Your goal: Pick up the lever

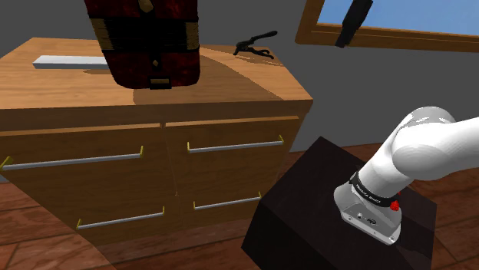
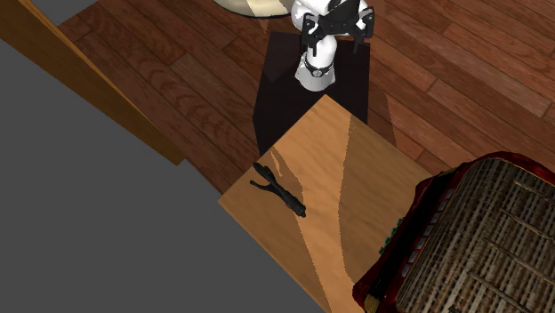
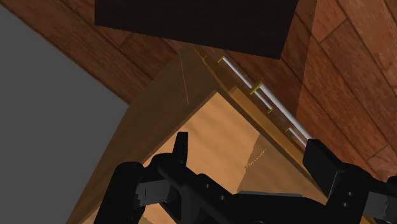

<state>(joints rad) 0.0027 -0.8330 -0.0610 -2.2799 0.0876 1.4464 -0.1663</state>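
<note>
**Black lever lying flat on the cabinet top**

The lever (image 1: 254, 44) is slim and all black. One end is a single bar and the other splits into two spread arms. It lies flat on the cabinet's (image 1: 246, 83) wooden top, close to a back corner and just inside the edge, and nothing touches it. In the second exterior view the lever (image 2: 279, 190) lies roughly parallel to the back edge.

The setting was a room in a home. A wooden chest of drawers (image 1: 230, 172), fitted with slim metal bar handles (image 1: 234, 145), stood on a dark plank floor (image 2: 178, 53) against a plain grey wall (image 1: 238, 15). A wood-framed window (image 1: 422, 15) showed blue sky. A red strapped trunk (image 1: 146, 38) hung above the chest's worktop.
</note>
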